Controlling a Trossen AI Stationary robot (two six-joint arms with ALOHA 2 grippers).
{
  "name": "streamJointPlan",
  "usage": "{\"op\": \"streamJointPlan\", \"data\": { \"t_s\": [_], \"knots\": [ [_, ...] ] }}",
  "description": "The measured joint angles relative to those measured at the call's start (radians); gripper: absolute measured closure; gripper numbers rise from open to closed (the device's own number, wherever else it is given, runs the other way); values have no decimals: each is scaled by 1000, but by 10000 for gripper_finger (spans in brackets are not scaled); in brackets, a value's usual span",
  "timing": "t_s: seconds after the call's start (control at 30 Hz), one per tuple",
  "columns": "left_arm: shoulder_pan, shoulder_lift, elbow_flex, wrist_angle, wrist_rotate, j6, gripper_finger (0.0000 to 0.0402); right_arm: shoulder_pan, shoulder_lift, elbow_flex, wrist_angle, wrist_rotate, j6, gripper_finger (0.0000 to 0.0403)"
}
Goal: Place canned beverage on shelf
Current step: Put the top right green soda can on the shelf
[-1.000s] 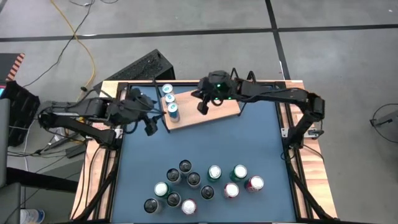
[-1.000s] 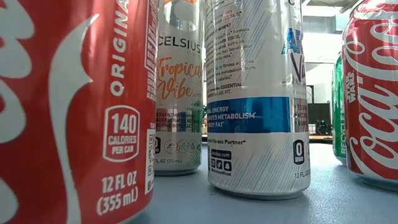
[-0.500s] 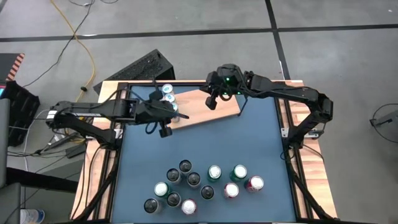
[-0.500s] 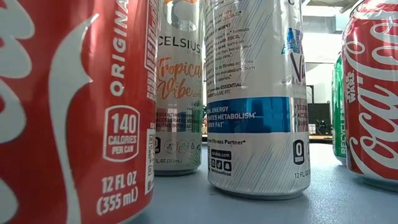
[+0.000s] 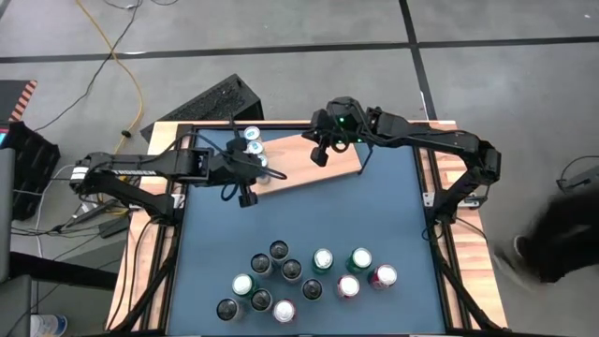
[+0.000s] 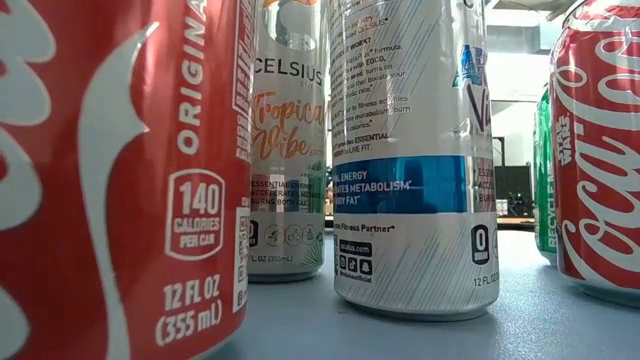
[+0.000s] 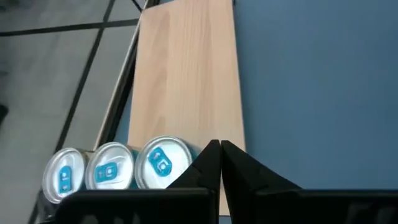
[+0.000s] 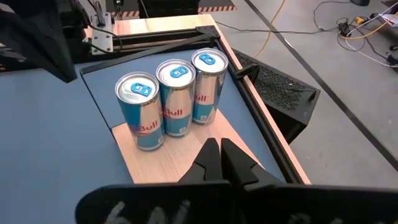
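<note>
In the high view's upper left, my left end effector is pinched shut, empty, beside the three cans on the shelf, whose long axis runs left-right. Upper centre, the right end effector is closed, empty. The loose cans sit lower centre, nearer my left arm, I'd say.

I am stretching my left arm out sideways toward the table's middle, and my left gripper is pressing its fingers tight together on nothing. I am bending my right arm in from the far side, my right gripper pinching closed and empty too.
</note>
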Motion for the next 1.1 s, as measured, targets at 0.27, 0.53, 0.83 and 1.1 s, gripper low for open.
{"op": "streamJointPlan", "data": {
  "t_s": [0.27, 0.53, 0.83, 1.1],
  "knots": [
    [0, 14, 0, -5, -73, 16, 401, -3, 0, 0, -3, -2, -15, 403],
    [0, 67, 0, -8, -67, 25, 402, -3, 0, 0, -10, -3, -15, 403],
    [-36, 9, 97, -40, -129, -30, 401, 8, -24, -1, -137, -40, -19, 403],
    [-48, -127, 174, -51, -142, -93, 401, 70, -97, -1, -561, -195, -14, 400]
  ]
}}
